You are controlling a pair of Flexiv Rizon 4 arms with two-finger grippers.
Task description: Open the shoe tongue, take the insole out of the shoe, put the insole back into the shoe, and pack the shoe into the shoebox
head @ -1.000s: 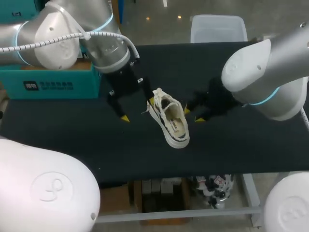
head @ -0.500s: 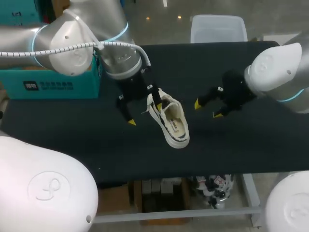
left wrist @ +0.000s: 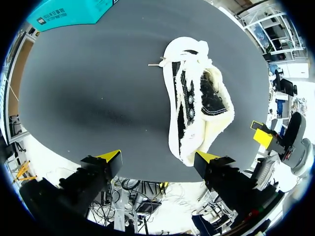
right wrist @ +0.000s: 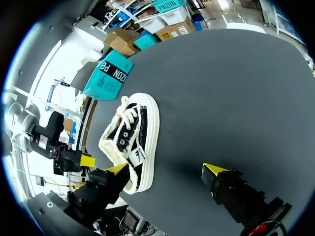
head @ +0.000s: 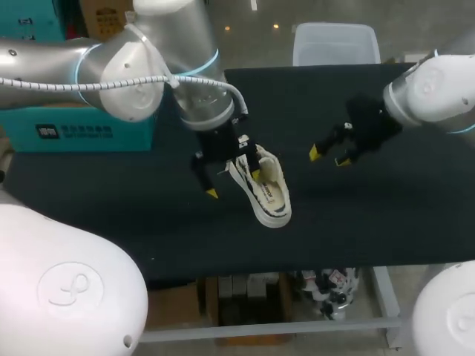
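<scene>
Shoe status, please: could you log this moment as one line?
shoe on table | left gripper open at shoe | right gripper open, apart from shoe

Table: dark top, matt, faintly felt-like, no sheen; shoe: fleecy white pile at collar and lining, black woven-looking upper, cloth laces, smooth white rubbery sole; shoebox: teal card, smooth, low sheen; left arm: satin silver shell; right arm: pale glossy shell; left gripper and right gripper: matt black bodies, plain yellow tips.
</scene>
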